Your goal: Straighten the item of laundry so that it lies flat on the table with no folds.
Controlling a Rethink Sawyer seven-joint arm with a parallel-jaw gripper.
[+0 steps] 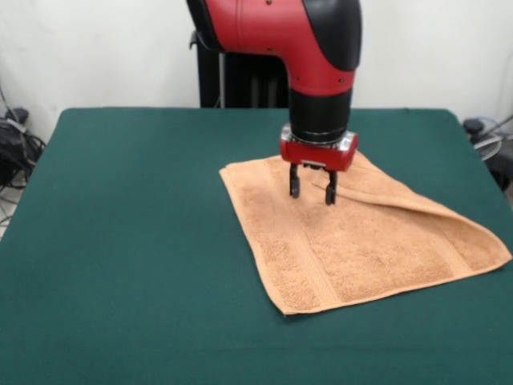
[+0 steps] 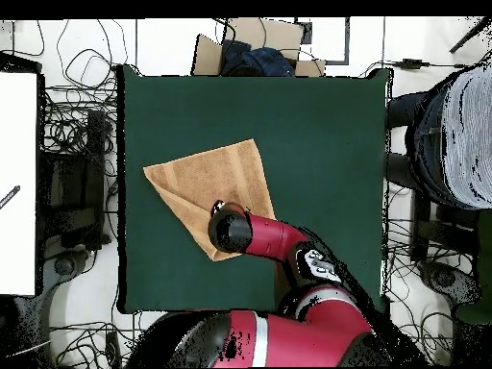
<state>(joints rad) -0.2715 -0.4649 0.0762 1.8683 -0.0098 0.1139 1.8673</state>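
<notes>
The orange-tan towel (image 1: 353, 241) lies on the dark green table (image 1: 136, 224), right of centre in the front view. Its right side is folded over, a flap running along the far right edge to the right corner. A woven band runs near its left edge. My gripper (image 1: 312, 189) hangs just above the towel's far part, fingers apart and empty. In the overhead view the towel (image 2: 207, 178) lies at the table's (image 2: 317, 144) left, and the arm's wrist covers the gripper and the towel's near corner.
A person in a striped top (image 2: 456, 135) sits at the table's right edge in the overhead view. A cardboard box (image 2: 255, 48) stands beyond the far edge. Cables lie on the floor at the left.
</notes>
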